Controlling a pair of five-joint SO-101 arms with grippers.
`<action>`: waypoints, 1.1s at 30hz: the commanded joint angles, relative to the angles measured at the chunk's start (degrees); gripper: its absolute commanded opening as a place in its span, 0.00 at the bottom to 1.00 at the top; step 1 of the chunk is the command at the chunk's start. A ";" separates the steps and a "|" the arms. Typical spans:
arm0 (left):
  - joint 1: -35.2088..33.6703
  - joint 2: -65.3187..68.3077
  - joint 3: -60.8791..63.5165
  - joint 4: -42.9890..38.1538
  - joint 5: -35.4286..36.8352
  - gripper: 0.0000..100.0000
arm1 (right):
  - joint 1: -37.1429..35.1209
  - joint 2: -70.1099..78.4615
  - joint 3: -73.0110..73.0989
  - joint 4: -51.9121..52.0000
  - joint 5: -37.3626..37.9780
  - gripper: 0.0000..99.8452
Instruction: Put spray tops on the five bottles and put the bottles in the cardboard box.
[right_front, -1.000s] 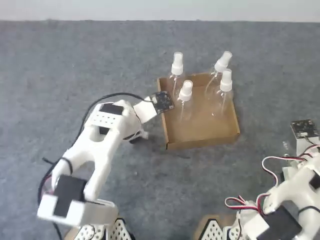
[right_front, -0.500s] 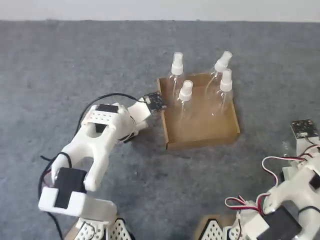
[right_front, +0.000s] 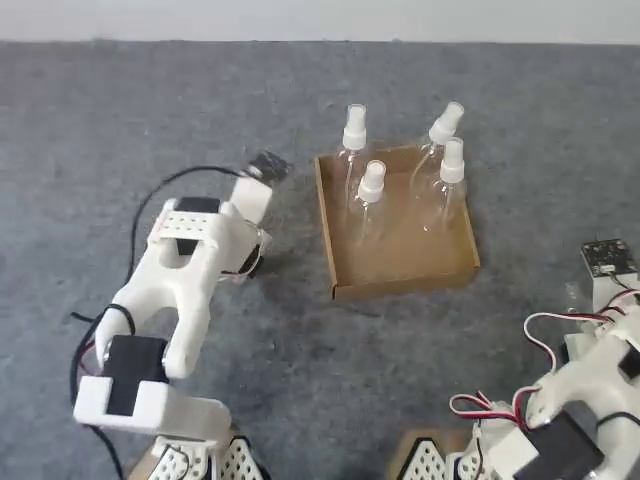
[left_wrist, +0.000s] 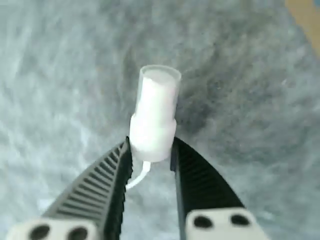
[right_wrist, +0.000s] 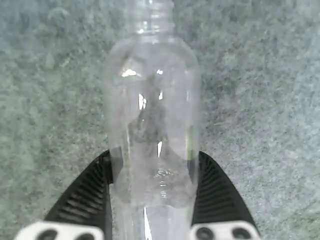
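- Left claw (left_wrist: 150, 150) clamps spray top (left_wrist: 154, 112), centre of its wrist frame.
- Right claw (right_wrist: 152, 167) grips uncapped bottle (right_wrist: 152, 100), mid-frame.
- Best, I judge: line tube (left_wrist: 140, 176) over neck (right_wrist: 150, 15), lower straight, then twist.
- Box (right_front: 405, 283) sits upper centre of high view.

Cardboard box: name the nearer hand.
Left. Left hand, holding a spray top, is just beside the cardboard box; right hand, holding a bottle, is farther off.

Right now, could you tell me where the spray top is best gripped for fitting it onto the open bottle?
By its wide lower collar, pinched from two opposite sides, as the left hand holds the spray top. The collar is round and its widest part, and this leaves the thin tube free to enter the bottle.
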 joint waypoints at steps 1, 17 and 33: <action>-0.09 -0.88 -7.08 6.42 10.02 0.05 | 0.40 -0.31 -0.26 -0.75 0.62 0.02; 3.96 8.18 -29.76 20.92 11.60 0.05 | 0.31 -0.31 -0.35 -0.92 0.79 0.02; 4.57 10.81 -32.31 20.31 -5.19 0.06 | 0.40 -0.31 -0.44 -0.92 0.88 0.02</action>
